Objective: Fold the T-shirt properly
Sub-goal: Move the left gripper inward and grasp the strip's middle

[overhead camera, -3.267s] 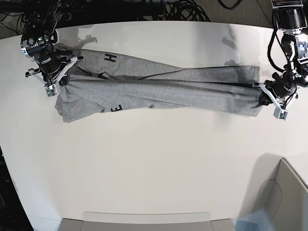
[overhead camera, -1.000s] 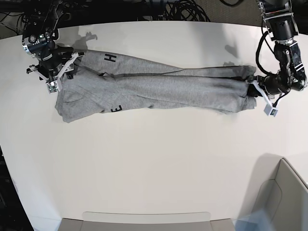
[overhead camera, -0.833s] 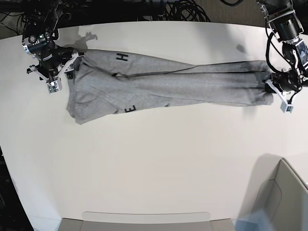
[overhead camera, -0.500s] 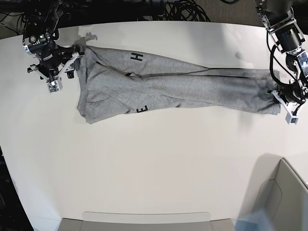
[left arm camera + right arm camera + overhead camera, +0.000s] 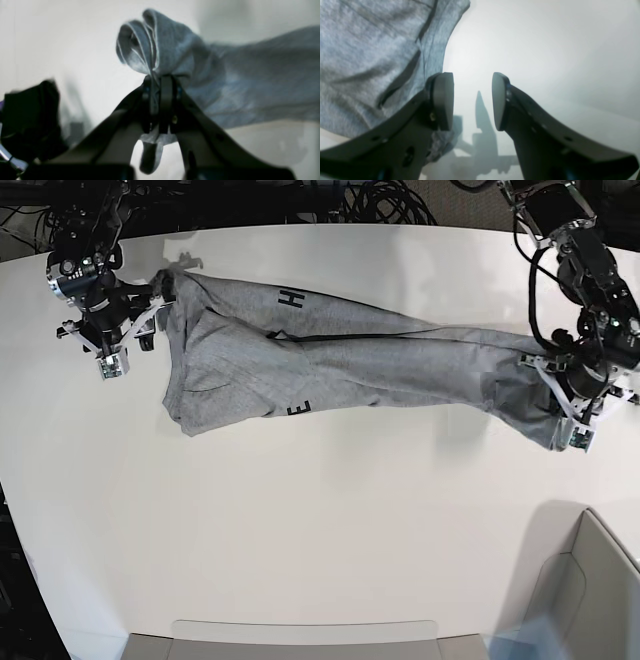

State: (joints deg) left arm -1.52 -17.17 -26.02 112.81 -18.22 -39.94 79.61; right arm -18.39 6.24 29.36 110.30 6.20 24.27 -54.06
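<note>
The heather-grey T-shirt point(image 5: 340, 355) lies stretched in a long twisted band across the white table point(image 5: 320, 520). Black letters point(image 5: 291, 299) show on its upper fold. My left gripper point(image 5: 556, 402), at the right in the base view, is shut on the bunched right end of the shirt point(image 5: 160, 45), and fabric bulges above the closed fingers point(image 5: 165, 100). My right gripper point(image 5: 138, 322) stands open beside the shirt's left edge point(image 5: 370, 62). Only bare table shows between its fingers point(image 5: 442, 100).
Dark cables point(image 5: 380, 200) lie behind the table's far edge. A grey bin point(image 5: 595, 580) stands at the near right corner, and a flat grey tray point(image 5: 300, 640) sits at the front edge.
The left gripper has dragged the shirt's end rightward and upward, sliding the whole shirt to the right. The right gripper stayed in place and opened.
</note>
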